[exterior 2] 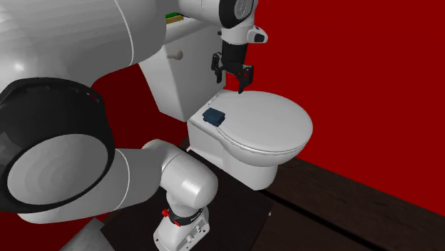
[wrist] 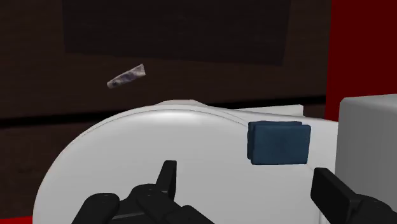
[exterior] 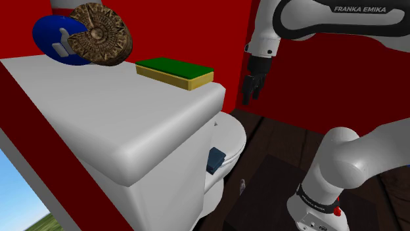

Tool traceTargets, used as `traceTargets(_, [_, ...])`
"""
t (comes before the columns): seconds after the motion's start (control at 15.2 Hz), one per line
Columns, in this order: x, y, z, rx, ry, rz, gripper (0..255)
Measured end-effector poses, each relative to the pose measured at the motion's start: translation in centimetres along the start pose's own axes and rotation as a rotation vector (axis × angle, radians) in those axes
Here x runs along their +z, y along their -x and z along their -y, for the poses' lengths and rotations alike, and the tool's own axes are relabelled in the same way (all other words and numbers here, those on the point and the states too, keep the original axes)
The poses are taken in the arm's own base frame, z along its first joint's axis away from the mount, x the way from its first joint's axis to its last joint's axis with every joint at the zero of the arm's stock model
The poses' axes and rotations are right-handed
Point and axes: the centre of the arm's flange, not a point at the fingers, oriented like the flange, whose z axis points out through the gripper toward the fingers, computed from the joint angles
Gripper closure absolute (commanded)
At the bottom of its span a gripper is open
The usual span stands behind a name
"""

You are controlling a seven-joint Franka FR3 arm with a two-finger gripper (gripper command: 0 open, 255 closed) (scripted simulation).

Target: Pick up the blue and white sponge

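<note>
The pincer [exterior 2: 231,82] hangs released above a closed white toilet, its two black fingers [wrist: 167,179] standing well apart with nothing between them. The sponge [exterior 2: 214,116] reads as plain dark blue (no white face is visible from these angles). It lies flat at the back of the toilet, on the white ledge between the lid [exterior 2: 274,121] and the tank [exterior: 98,111], just beside the tank's front wall. In the second exterior view the pincer is above the sponge and a little to its right, clear of it. From the wrist the sponge [wrist: 280,142] sits ahead of the fingertips, not touched by either.

On the tank's top, in the shoulder view, rests a green-topped sponge with a yellow underside [exterior: 174,71]. Behind it stand a brown ornate disc [exterior: 100,34] and a blue round object [exterior: 52,36]. The wall [exterior 2: 342,57] is red, and the dark plank floor [exterior 2: 342,207] carries a small pale scrap [wrist: 126,76].
</note>
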Motion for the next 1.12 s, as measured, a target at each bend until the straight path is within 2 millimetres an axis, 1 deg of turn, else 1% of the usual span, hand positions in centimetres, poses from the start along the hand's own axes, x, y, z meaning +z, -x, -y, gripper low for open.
traceTargets(0.07, [0.0, 0.0, 0.0, 0.000, 0.000, 0.000, 0])
traceTargets(0.2, [1.5, 0.0, 0.4, 0.081, -0.003, -0.003, 0])
traceTargets(0.53, [7.0, -0.5, 2.5, 0.420, -0.014, -0.017, 0])
traceTargets(0.59, [8.4, -0.9, 2.9, 0.492, -0.017, -0.019, 0])
traceTargets(0.79, [11.8, -1.7, 4.4, 0.707, -0.024, -0.029, 0])
traceTargets(0.86, [13.5, -1.9, 4.6, 0.781, -0.026, -0.031, 0])
traceTargets(1.12, [18.1, -3.7, 5.6, 1.069, -0.036, -0.045, 0])
